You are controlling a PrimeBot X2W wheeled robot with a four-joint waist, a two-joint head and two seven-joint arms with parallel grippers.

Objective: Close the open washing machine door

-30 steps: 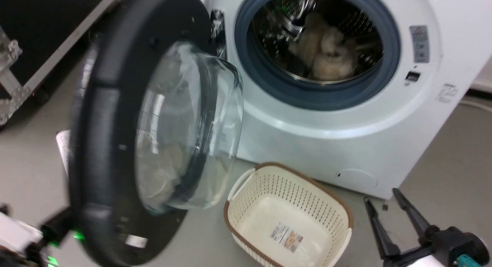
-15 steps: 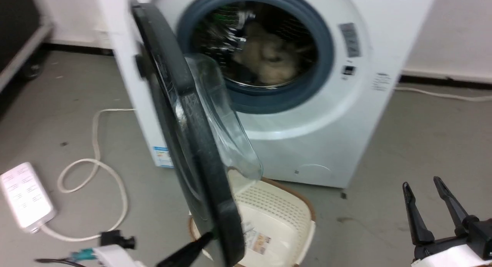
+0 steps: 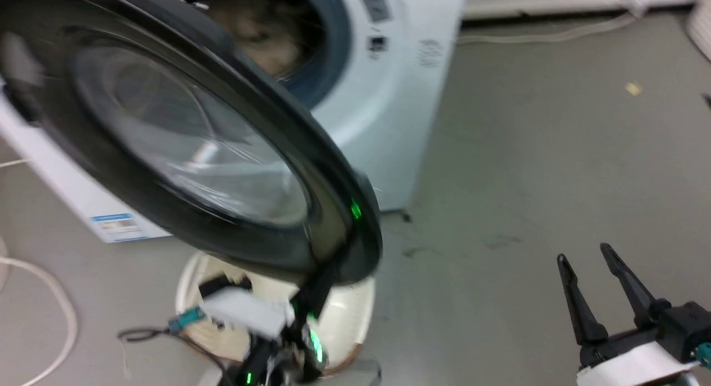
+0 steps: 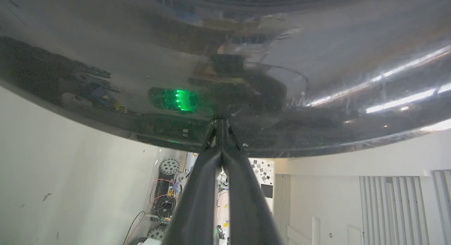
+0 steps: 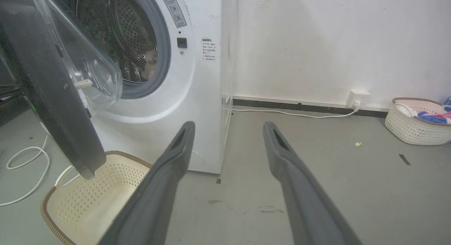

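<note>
Black door (image 3: 183, 147): half open, angled out from washer, above basket.
Washer (image 3: 383, 125): white, on grey floor, pale laundry in drum.
Left gripper (image 4: 220, 121): closed tight, empty, tips against door's glossy outer face.
Right gripper (image 3: 583, 254): spread wide, empty, well apart from door.
Basket (image 5: 105, 174): cream, just beside washer front.

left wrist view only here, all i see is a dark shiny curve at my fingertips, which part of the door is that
Observer: In the head view, the left gripper meets the washing machine door at its lower rim, outer face.
Operator: is it shut yet
Observer: No; the right wrist view shows a wide gap between door and the washing machine, drum opening exposed.
Operator: anything under it
Observer: A cream basket sits beneath the door's lower edge.
</note>
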